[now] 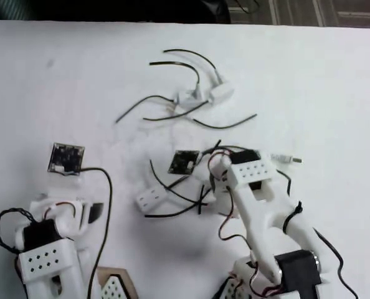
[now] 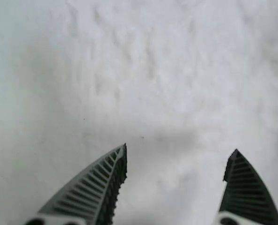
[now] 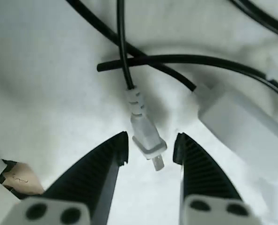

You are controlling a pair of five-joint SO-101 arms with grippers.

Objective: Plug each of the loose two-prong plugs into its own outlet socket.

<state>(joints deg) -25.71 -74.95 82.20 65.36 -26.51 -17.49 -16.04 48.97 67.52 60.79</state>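
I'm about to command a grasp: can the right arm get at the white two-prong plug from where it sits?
Probably yes: the plug lies between the right gripper's open fingers, nothing blocking; black cables cross beyond its cord end.

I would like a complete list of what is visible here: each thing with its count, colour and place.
two-prong plug: one, white, lying between the fingers of the right gripper.
white blocks: four; two mid-table, two together farther back.
cords: several, black, loose among the blocks.
small boards: two, black; one at the left, one mid-table.
metal-tipped plug: one, whitish, right of mid-table.
table: one, white.
left gripper: one, dark fingers, open over bare table.
right gripper: one, dark fingers, open around the two-prong plug.
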